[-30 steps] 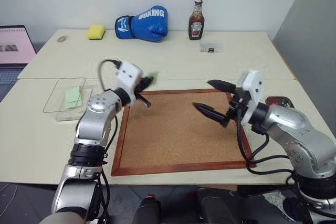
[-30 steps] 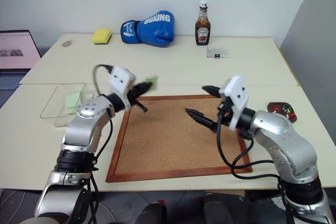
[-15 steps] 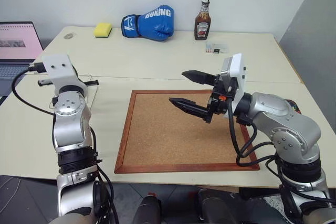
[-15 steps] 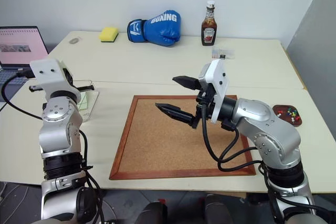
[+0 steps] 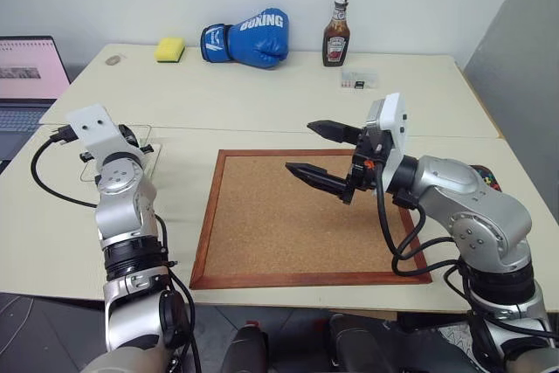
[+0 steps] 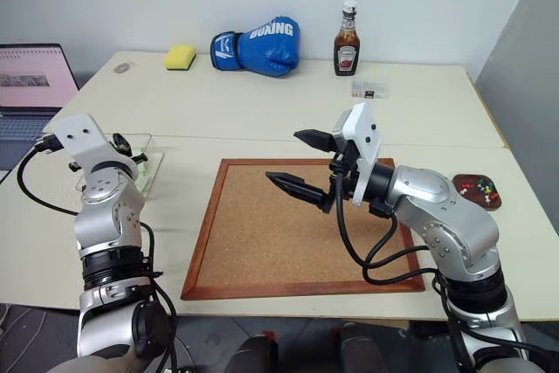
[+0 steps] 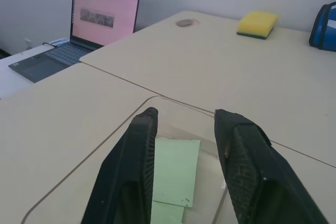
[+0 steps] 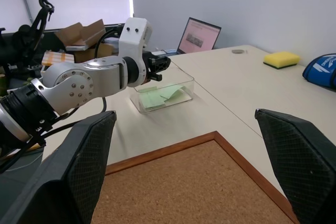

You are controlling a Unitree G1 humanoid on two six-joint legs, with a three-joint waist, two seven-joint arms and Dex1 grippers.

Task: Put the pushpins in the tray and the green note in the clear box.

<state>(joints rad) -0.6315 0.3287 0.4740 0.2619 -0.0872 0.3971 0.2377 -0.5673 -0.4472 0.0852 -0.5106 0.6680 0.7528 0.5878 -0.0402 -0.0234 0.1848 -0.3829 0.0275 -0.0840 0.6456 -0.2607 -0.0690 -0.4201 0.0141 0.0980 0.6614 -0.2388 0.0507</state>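
Both grippers' jaws stood parted and empty: the left gripper (image 7: 184, 182) over the clear box (image 8: 181, 80), the right gripper (image 5: 319, 150) wide above the cork board (image 5: 288, 224). Two green notes (image 7: 176, 169) lay overlapping inside. Lifting straight out should avoid dragging them. Pushpins (image 6: 479, 186) sat in the tray (image 6: 465, 189), uncountable.

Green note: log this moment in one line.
left gripper: open over clear box | green note: in box | right gripper: open above cork board | pushpins: in tray
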